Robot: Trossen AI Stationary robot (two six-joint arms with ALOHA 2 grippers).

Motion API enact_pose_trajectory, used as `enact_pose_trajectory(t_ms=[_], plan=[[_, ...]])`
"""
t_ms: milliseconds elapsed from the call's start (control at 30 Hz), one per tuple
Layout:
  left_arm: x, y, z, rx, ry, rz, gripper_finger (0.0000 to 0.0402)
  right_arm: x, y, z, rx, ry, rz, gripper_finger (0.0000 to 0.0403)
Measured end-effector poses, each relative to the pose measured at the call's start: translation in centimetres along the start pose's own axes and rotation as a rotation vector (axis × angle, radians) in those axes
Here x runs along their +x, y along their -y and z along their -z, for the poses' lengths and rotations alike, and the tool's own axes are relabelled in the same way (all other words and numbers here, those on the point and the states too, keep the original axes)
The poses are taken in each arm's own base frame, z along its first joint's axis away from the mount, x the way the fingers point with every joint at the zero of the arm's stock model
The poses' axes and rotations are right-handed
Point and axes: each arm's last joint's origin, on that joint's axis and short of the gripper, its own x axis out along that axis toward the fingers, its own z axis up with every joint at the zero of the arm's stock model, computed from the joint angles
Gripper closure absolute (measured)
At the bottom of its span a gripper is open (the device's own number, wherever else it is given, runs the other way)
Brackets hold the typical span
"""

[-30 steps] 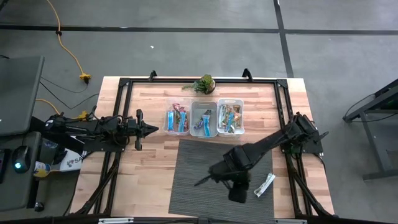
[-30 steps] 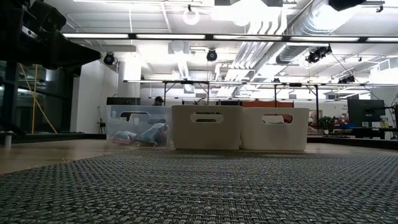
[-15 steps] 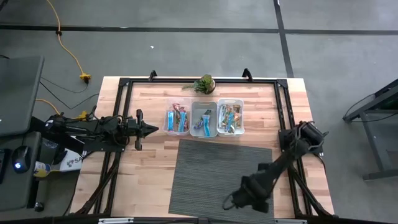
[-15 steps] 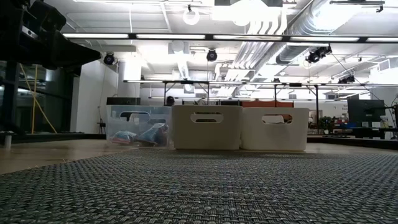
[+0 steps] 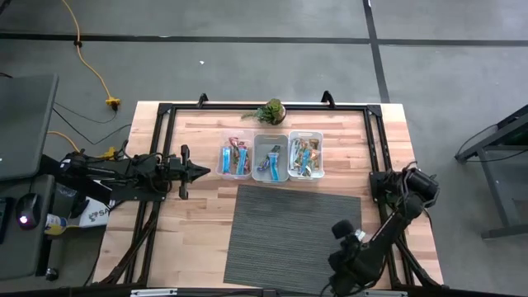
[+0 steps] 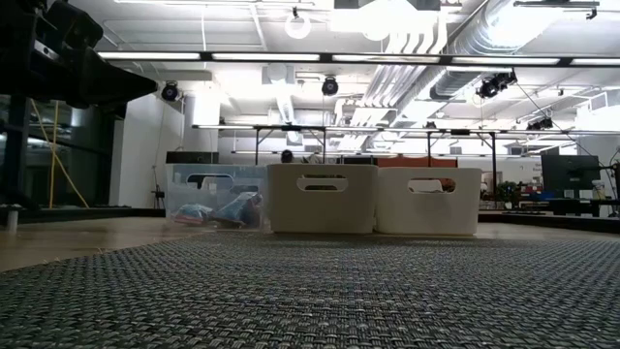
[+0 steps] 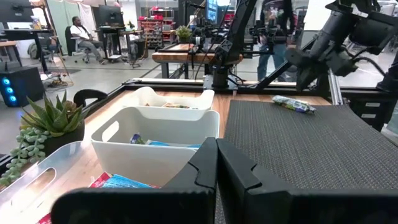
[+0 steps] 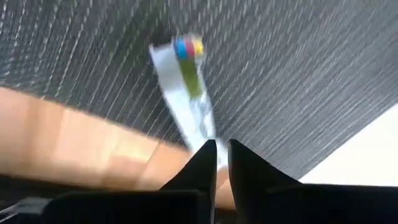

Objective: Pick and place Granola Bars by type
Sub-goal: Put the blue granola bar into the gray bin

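Right gripper [image 8: 216, 152] swung to mat [image 5: 272, 239] corner, jaws near-closed over bar [image 8: 186, 81]; left gripper [image 7: 216, 163] pressed together.

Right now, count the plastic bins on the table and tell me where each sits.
3, side by side in a row between the plant and the mat: left bin, middle bin, right bin. None seems hidden.

Bright overhead lighting; right wrist view motion-blurred; soft shadows.
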Motion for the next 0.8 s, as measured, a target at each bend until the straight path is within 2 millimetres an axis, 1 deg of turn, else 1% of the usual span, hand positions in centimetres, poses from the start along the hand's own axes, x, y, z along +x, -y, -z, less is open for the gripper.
enact_pose_trajectory(t_ms=[100,200,300,400,633,800], plan=[[0.0,0.0,0.0,0.000,0.000,0.000,0.0401,0.0,-0.3,-0.1,-0.101,0.047,0.062,0.0375],[0.0,0.0,0.0,0.000,0.000,0.000,0.0401,0.7,-0.2,0.2,-0.108,0.027,0.077,0.0358],[0.0,0.0,0.0,0.000,0.000,0.000,0.0401,1.6,-0.4,0.3,-0.095,-0.001,0.019,0.0328],[0.0,0.0,0.0,0.000,0.000,0.000,0.0401,2.3,-1.1,0.6,-0.113,-0.002,0.002,0.0293],[0.0,0.0,0.0,0.000,0.000,0.000,0.0401,3.4,-1.7,1.4,-0.149,-0.011,0.090,0.0216],[0.0,0.0,0.0,0.000,0.000,0.000,0.0401,4.7,-1.6,1.7,-0.138,-0.012,0.128,0.0186]])
